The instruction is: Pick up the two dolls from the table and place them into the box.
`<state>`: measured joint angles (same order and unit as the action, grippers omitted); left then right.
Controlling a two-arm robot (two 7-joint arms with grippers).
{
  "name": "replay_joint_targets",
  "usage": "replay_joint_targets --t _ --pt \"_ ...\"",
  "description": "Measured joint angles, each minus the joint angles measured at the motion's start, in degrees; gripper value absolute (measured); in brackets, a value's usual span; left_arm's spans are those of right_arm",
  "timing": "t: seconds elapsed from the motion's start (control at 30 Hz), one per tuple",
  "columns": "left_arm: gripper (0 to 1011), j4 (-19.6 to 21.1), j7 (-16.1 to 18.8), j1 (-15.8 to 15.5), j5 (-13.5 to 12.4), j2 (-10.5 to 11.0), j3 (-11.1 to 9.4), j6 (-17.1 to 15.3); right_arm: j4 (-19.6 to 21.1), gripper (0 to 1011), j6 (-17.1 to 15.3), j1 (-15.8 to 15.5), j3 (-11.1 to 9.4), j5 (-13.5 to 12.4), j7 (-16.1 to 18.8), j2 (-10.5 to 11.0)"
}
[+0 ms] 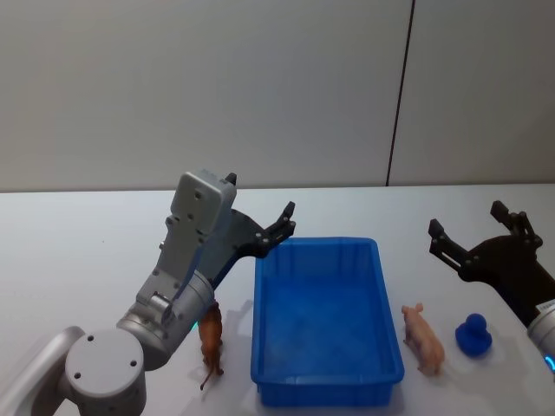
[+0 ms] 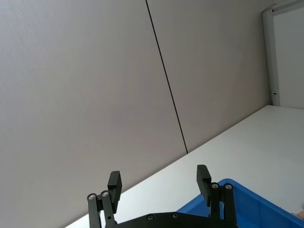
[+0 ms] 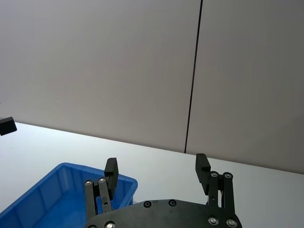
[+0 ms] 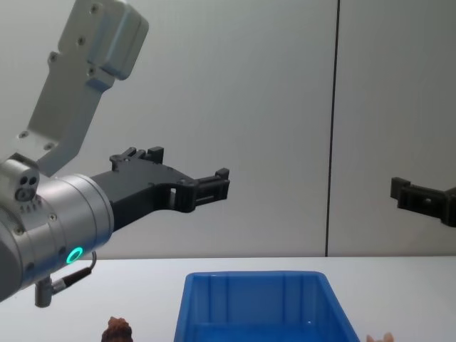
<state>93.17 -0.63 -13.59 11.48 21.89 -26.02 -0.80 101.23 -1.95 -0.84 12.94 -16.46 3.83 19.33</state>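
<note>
We see nothing placed yet: box [image 1: 321,390] empty. Blue doll [image 1: 473,334] and orange-tan doll [image 1: 422,339] sit on table [image 1: 69,251], just right of box. Left gripper [image 2: 159,176] and right gripper [image 3: 156,164] hover raised, fingers apart, empty. We judge both picks remain.

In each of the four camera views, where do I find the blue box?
Head view: the box is at bottom centre, seen from above.
Left wrist view: a corner of it lies just past the left tool, behind one finger.
Right wrist view: it lies past the right tool, beside one finger.
Chest view: it is at bottom centre, seen from the side.
Shared landmark: the dark vertical wall seam behind the box.
</note>
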Motion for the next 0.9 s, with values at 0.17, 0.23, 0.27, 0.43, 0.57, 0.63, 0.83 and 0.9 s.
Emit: replay_joint_targets --t 0.17,0.23,0.27,0.43,0.57,0.63,0.83,0.9 --pt "1001 0.0 0.0 0.0 0.0 0.0 0.0 0.0 0.0 1001 0.0 0.0 0.0 0.0 0.0 0.0" --pt "1001 0.0 0.0 0.0 0.0 0.0 0.0 0.0 0.0 1001 0.0 0.0 0.0 0.0 0.0 0.0" --pt "1001 0.0 0.0 0.0 0.0 0.0 0.0 0.0 0.0 1001 0.0 0.0 0.0 0.0 0.0 0.0" --pt "1001 0.0 0.0 0.0 0.0 0.0 0.0 0.0 0.0 1001 0.0 0.0 0.0 0.0 0.0 0.0" --pt "1001 0.0 0.0 0.0 0.0 0.0 0.0 0.0 0.0 1001 0.0 0.0 0.0 0.0 0.0 0.0" --pt "1001 0.0 0.0 0.0 0.0 0.0 0.0 0.0 -0.1 1001 0.0 0.0 -0.1 0.0 0.0 0.1" --pt "1001 0.0 0.0 0.0 0.0 0.0 0.0 0.0 -0.7 1001 -0.3 0.0 -0.8 -0.2 0.7 0.9" --pt "1001 0.0 0.0 0.0 0.0 0.0 0.0 0.0 -0.9 1001 -0.4 -0.1 -1.0 -0.3 1.0 1.2"
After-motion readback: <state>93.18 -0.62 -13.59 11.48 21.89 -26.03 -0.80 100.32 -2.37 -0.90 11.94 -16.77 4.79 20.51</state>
